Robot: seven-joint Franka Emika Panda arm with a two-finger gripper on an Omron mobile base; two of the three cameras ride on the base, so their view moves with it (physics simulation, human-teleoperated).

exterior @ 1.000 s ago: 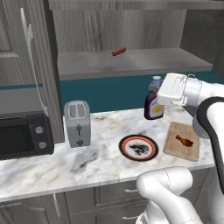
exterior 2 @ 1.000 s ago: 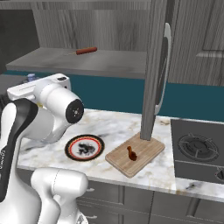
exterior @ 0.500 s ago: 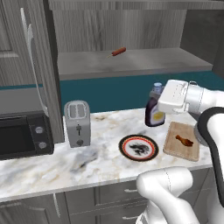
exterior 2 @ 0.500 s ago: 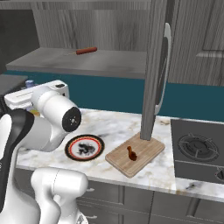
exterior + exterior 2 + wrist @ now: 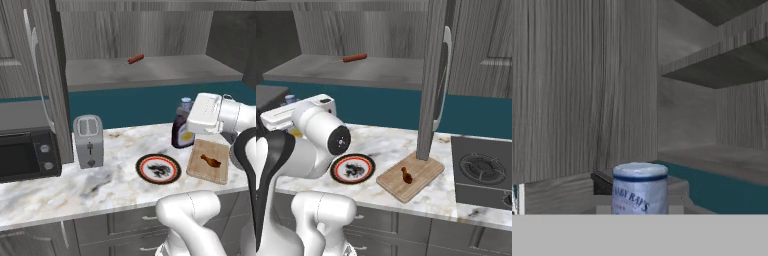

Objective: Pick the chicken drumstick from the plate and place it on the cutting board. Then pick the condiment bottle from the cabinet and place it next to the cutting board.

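The condiment bottle [image 5: 182, 131], dark with a blue-grey cap and orange-white label, hangs upright high over the counter, just left of the cutting board's [image 5: 200, 150] far corner. My gripper [image 5: 193, 125] is shut on it from the right. Its base is clear of the marble. In the hand view its cap [image 5: 640, 186] sits close in front; the fingers are hidden. The chicken drumstick [image 5: 210, 160] lies on the tan board [image 5: 428, 169], also drumstick [image 5: 406, 175]. The plate [image 5: 142, 167], plate [image 5: 336, 170] lies left of the board. The cabinet shelf [image 5: 150, 72] is above.
A thin red sausage [image 5: 135, 59] lies on the cabinet shelf. A toaster [image 5: 88, 140] and a microwave [image 5: 25, 155] stand at the left of the counter. An open cabinet door [image 5: 433, 85] hangs over the board's far side, and a stove [image 5: 483, 170] lies to its right.
My hand has come down a little toward the counter with the bottle in it, drifting slightly toward the board. Drumstick, plate and board have stayed put.
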